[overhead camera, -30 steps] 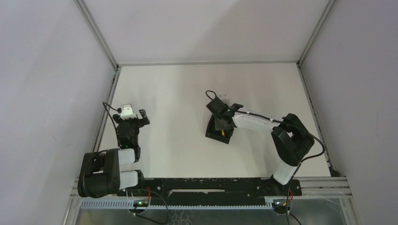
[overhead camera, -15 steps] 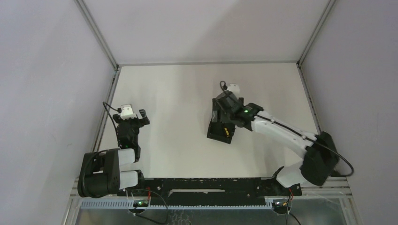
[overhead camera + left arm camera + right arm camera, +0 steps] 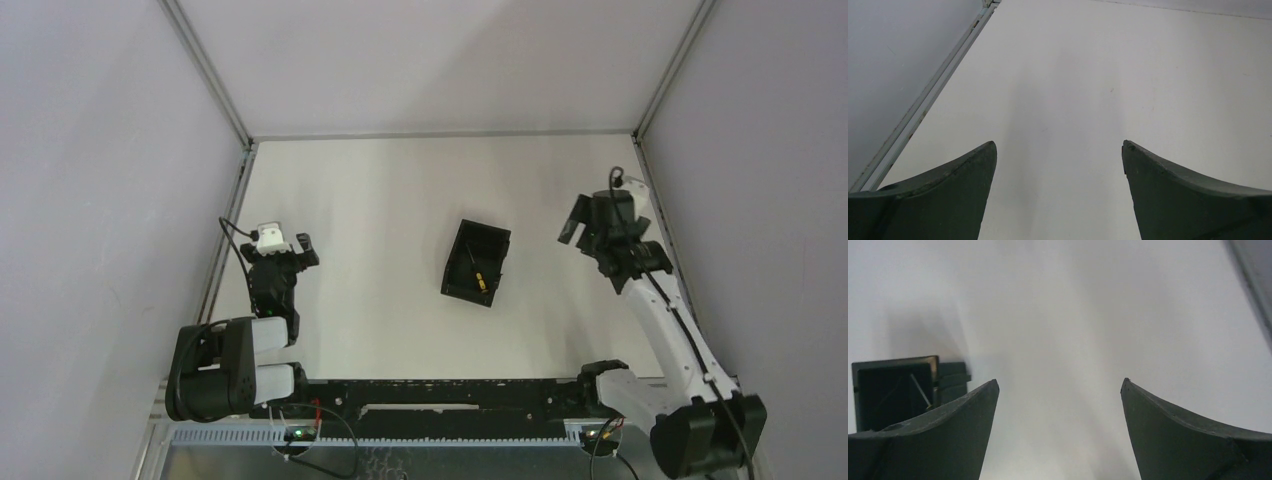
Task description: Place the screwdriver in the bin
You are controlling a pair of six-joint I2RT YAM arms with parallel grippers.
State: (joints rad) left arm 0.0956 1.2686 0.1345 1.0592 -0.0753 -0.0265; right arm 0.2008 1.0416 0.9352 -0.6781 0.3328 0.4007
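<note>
Black open-topped bin (image 3: 476, 262) mid-table, screwdriver (image 3: 478, 279) inside — apparently leaning, yellow-tipped handle nearest

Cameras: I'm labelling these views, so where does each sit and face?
Top external: above and behind the arms, looking down at the table; both arms show, left gripper and right gripper.
Left wrist: on the left arm, looking along the open left fingers over table to the edge rail.
Right wrist: on the right arm, looking past the open right fingers at table.
Shared: top external and right wrist both show the bin holding the screwdriver.
</note>
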